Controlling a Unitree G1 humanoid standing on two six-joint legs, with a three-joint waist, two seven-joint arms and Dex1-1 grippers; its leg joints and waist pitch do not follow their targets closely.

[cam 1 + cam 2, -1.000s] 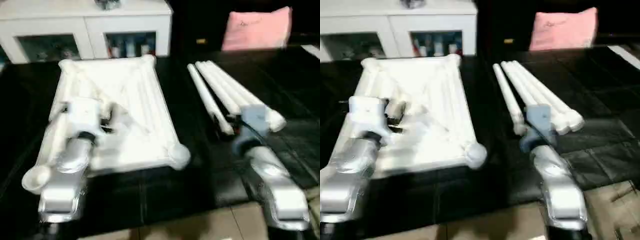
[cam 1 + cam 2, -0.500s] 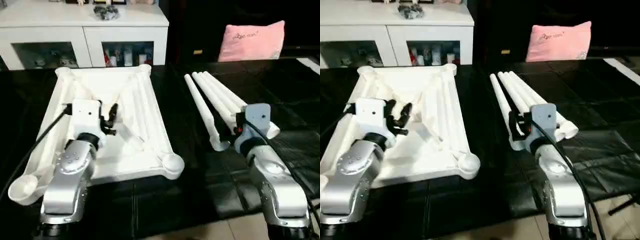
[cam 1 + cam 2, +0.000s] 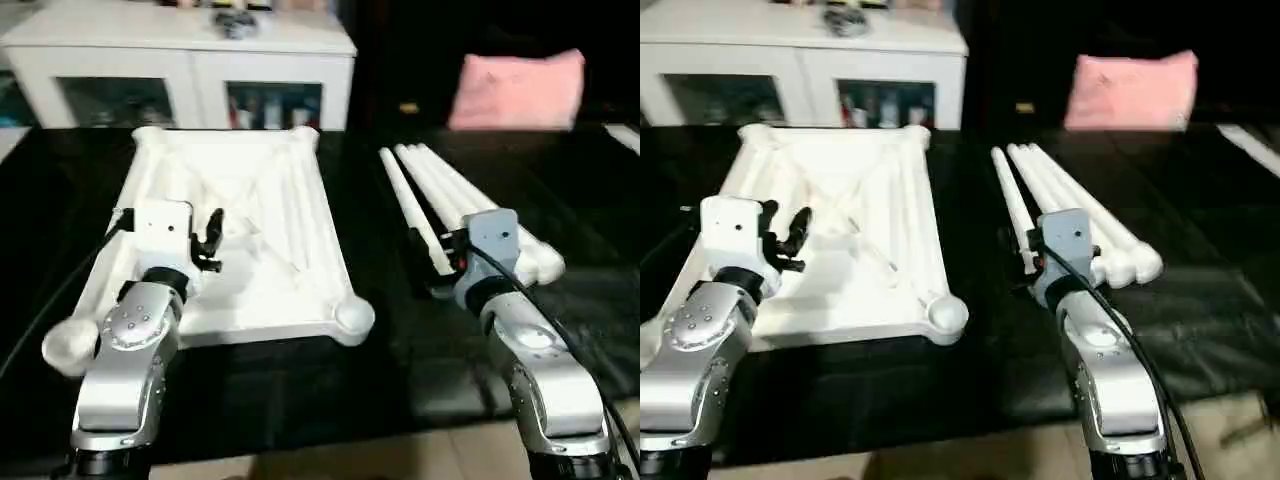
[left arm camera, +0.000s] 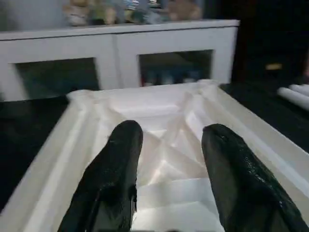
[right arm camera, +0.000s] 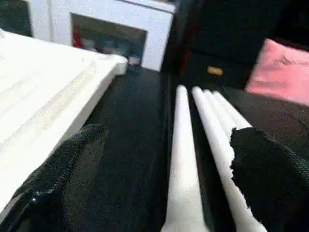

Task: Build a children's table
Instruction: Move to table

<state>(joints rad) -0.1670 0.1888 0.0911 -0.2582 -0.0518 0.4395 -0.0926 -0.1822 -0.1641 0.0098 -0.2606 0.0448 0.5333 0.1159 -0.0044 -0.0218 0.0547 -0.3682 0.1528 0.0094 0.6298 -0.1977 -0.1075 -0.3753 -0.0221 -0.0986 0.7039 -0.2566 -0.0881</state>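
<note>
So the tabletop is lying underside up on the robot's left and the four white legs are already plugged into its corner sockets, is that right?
Not quite. The tabletop does lie underside up on the robot's left, but the legs are not in its sockets: they lie bundled side by side on the dark surface to its right, as the left eye view shows.

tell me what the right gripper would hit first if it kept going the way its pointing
Most likely the legs. The right gripper has its fingers wide open, and the nearest leg runs up between them. Depth is unclear, so it may pass just above them toward the pink cushion.
</note>
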